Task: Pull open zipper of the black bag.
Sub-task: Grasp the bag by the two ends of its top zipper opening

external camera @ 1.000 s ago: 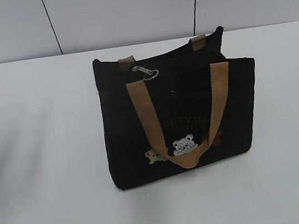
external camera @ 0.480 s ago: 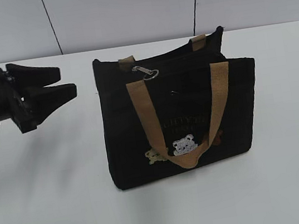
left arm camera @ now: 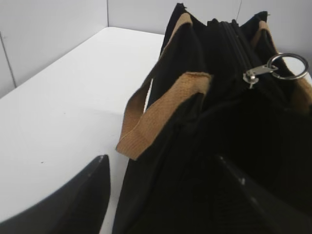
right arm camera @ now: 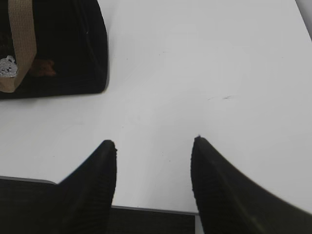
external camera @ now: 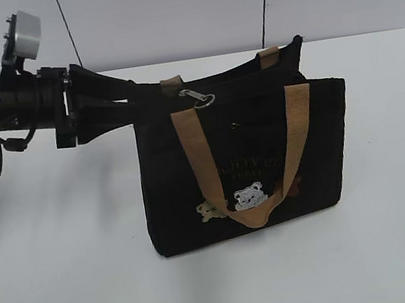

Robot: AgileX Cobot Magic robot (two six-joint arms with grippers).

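Observation:
The black bag (external camera: 246,164) stands upright on the white table with its tan handles hanging down its front. Its zipper (left arm camera: 231,41) runs along the top, and the silver pull tab (external camera: 198,99) with its ring (left arm camera: 290,66) lies near the bag's left end. My left gripper (external camera: 137,99) is open at that end, with the bag's upper corner between its fingers (left arm camera: 95,180). A strip of table shows between the left finger and the fabric. My right gripper (right arm camera: 153,141) is open over bare table, right of the bag (right arm camera: 53,48).
The white table (external camera: 69,278) stretches around the bag on all sides. A grey panelled wall (external camera: 166,12) stands behind it. A dark edge (right arm camera: 146,222) shows under the right gripper at the table's near side.
My left arm has swung in from the left edge and come down, carrying its open gripper to the bag's left top corner. The bag and pull tab have stayed put.

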